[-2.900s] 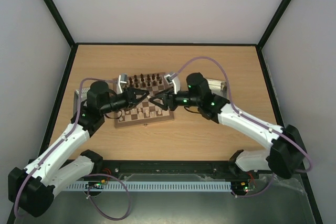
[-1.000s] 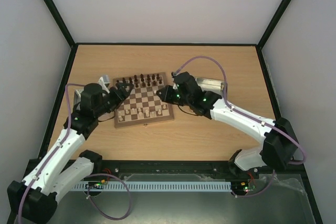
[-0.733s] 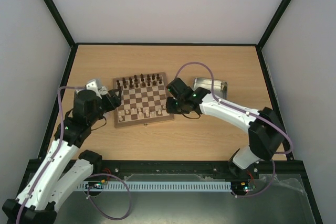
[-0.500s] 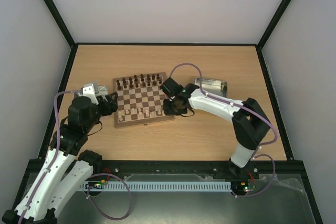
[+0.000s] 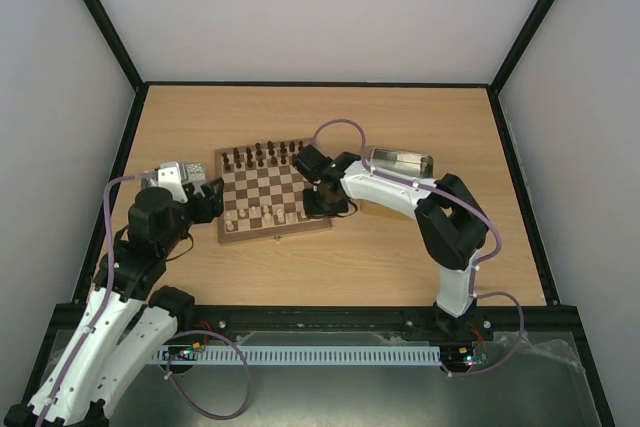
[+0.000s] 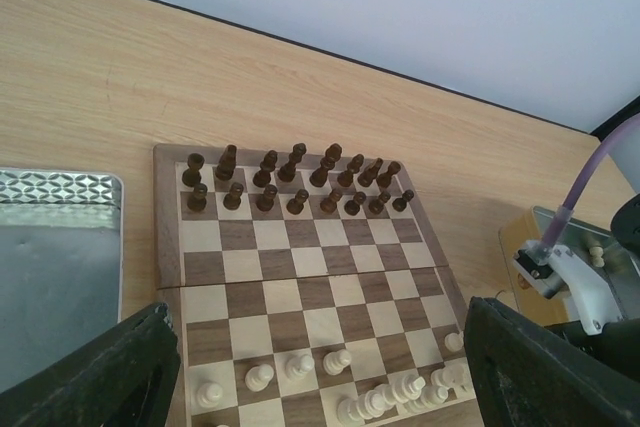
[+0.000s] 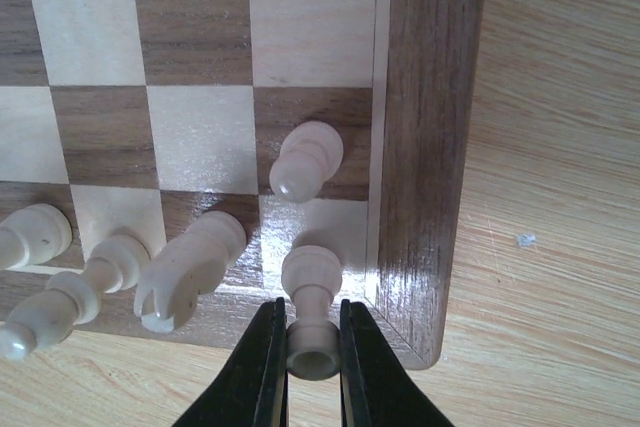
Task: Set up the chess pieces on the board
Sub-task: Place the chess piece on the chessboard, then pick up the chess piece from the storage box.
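Note:
The board (image 5: 272,179) lies mid-table, dark pieces (image 6: 290,182) lined up on its far two rows and cream chess pieces (image 6: 340,387) along the near rows. My right gripper (image 7: 312,347) is shut on a cream rook (image 7: 312,277) that stands upright on the near right corner square. A cream pawn (image 7: 308,159) stands just ahead of it and a knight (image 7: 190,269) beside it on the left. In the top view the right gripper (image 5: 318,199) hangs over that corner. My left gripper (image 5: 208,203) is open at the board's left edge, with nothing between its fingers (image 6: 100,377).
A shallow metal tin (image 5: 402,162) sits right of the board with a few cream pieces inside (image 6: 597,250). Another tin (image 6: 50,267) lies left of the board, under my left arm. The right arm's purple cable (image 5: 335,127) arcs over the board's far right corner.
My left gripper has drawn back from over the board to its left edge. The right gripper has come down onto the board's near right corner, and its arm has folded in closer.

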You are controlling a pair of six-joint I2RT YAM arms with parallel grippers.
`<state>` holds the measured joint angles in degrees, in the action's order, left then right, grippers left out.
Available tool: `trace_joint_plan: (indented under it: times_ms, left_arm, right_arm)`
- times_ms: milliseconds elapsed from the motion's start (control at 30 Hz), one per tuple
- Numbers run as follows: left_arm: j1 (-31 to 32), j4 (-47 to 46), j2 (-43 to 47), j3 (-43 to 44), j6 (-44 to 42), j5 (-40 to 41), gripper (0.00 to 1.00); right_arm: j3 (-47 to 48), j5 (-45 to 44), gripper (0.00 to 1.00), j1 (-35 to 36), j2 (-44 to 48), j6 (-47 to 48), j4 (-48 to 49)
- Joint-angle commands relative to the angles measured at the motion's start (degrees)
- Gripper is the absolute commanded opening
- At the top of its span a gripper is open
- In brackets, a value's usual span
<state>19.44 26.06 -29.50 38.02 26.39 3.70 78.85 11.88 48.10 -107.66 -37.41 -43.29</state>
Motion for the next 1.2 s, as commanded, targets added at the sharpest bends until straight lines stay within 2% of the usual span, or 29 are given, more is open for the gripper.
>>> trace_joint_plan:
  times_ms: [0, 167, 433, 667, 900, 1167]
  left_arm:
    - [-0.19, -0.57, 0.43, -0.94, -0.86, 0.67, 0.80]
    - [-0.19, -0.66, 0.41, -0.96, -0.82, 0.60, 0.80]
    - [-0.20, -0.70, 0.46, -0.99, -0.92, 0.50, 0.80]
    - [-0.20, -0.77, 0.71, -1.10, -1.05, 0.21, 0.80]
    - [-0.21, -0.95, 1.52, -1.02, -1.17, -0.05, 0.80]
    - [-0.26, -1.26, 1.48, -1.22, -1.26, -0.33, 0.80]
  right_arm:
    - [2.02, -1.37, 0.09, 0.22, -1.32, 0.80, -3.37]
    - [2.39, -2.01, 0.18, 0.24, -1.12, 0.78, -3.78]
    - [2.59, -2.05, 0.27, 0.24, 1.08, 0.78, -2.37]
    - [1.58, -3.52, 0.28, 0.20, 5.58, -0.09, -1.73]
    - [-5.45, -17.51, 0.36, -2.28, 19.07, -2.68, 1.30]
    - [-14.37, -34.39, 0.38, -15.72, 23.03, -1.56, 5.03]
